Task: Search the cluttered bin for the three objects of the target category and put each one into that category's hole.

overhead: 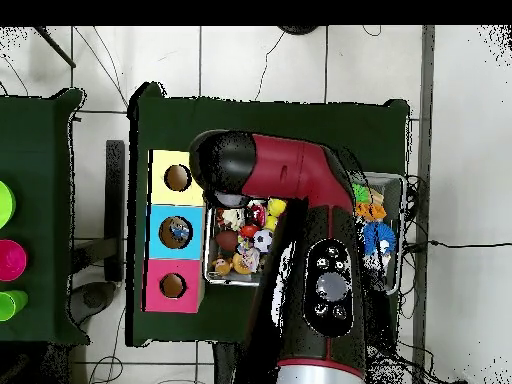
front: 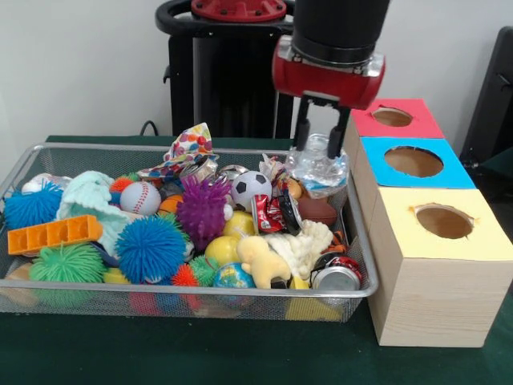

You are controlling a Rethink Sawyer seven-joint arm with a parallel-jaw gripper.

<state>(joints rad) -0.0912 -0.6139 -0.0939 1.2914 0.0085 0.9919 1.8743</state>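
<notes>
One wide, shallow bin (front: 48,298) of silver wire mesh with a rounded rim takes up most of the green table (front: 200,353) in the front view; through its open weave the toys inside show plainly. It is heaped with clutter: blue (front: 150,248), purple (front: 203,209) and green (front: 66,263) spiky balls, a baseball (front: 140,197), a small soccer ball (front: 251,188), an orange block (front: 54,234), a globe ball (front: 233,276), a yellow toy figure (front: 261,260), a spotted cloth (front: 186,149) and crushed cans (front: 336,276). Just beside the bin's end stand three wooden boxes in a row, each with a round hole in its coloured top: yellow (front: 449,226) nearest the camera, blue (front: 417,163) in the middle, red (front: 395,119) farthest back. The overhead view shows the same row touching the bin's side, while the thick red and black arm (overhead: 300,230) covers much of the basket. The gripper (front: 321,138) hangs over the bin's end nearest the boxes, its two dark fingers (front: 302,128) closed around a crumpled clear plastic bottle (front: 318,168), which sits well above the rim, over the pile.
</notes>
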